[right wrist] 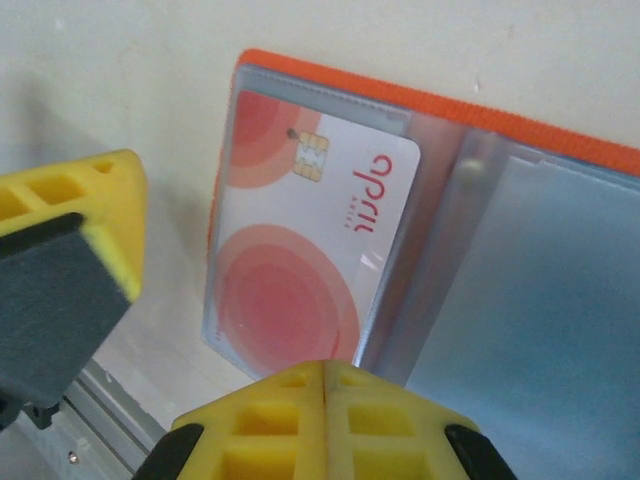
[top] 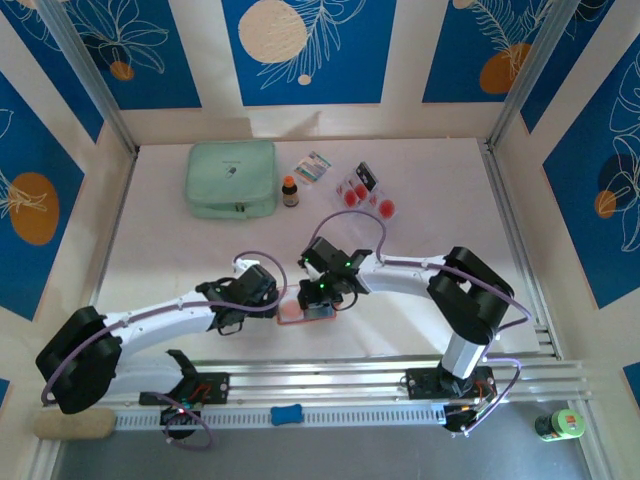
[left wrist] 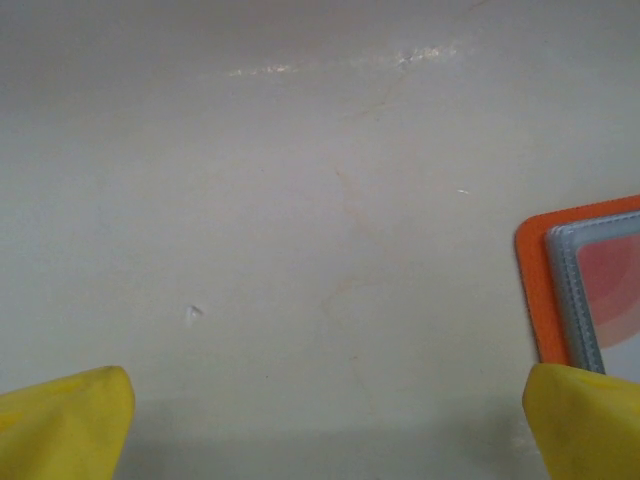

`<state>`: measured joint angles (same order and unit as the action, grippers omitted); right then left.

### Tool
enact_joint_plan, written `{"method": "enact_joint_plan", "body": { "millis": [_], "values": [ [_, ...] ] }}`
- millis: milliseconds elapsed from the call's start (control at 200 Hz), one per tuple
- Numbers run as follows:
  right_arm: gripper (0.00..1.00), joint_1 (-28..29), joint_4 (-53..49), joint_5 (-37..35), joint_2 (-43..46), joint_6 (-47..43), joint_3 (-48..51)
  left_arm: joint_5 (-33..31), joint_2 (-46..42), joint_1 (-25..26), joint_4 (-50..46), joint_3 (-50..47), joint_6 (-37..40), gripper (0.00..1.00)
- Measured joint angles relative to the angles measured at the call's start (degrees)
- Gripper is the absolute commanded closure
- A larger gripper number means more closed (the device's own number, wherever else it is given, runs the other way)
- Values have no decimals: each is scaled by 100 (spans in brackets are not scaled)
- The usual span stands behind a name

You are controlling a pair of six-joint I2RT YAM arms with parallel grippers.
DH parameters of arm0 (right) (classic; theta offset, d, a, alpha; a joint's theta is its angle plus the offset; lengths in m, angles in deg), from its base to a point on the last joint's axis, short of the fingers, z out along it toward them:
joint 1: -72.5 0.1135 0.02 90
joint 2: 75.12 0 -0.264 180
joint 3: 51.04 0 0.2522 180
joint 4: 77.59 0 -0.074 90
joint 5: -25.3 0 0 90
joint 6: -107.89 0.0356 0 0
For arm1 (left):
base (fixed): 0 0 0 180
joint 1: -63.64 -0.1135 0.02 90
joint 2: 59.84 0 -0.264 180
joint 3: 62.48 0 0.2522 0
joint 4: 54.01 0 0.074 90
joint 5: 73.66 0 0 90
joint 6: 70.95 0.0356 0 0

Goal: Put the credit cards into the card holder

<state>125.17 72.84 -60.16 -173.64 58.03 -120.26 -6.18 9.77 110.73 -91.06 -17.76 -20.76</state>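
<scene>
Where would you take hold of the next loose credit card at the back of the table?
Probably the rightmost credit card, by its outer edge, coming down from above on the right: the cards lie flat and fanned, and that edge looks clear of the others.

Top camera high, near side, facing down over table [top: 440, 230]; wrist cameras close, downward, both catching card holder [right wrist: 540, 280]

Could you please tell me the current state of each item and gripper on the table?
card holder: open flat, one credit card in a pocket
loose credit cards: lying on the table, not in the holder
mint pouch: closed
brown bottle: upright
left gripper: open, empty
right gripper: shut, empty
</scene>
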Motion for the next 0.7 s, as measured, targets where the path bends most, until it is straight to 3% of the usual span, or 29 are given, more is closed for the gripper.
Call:
{"method": "enact_joint_plan", "body": {
  "millis": [700],
  "values": [
    [100,122,164,37,-254,81,48,192,590,-11,111,48,76,0]
  ]
}}
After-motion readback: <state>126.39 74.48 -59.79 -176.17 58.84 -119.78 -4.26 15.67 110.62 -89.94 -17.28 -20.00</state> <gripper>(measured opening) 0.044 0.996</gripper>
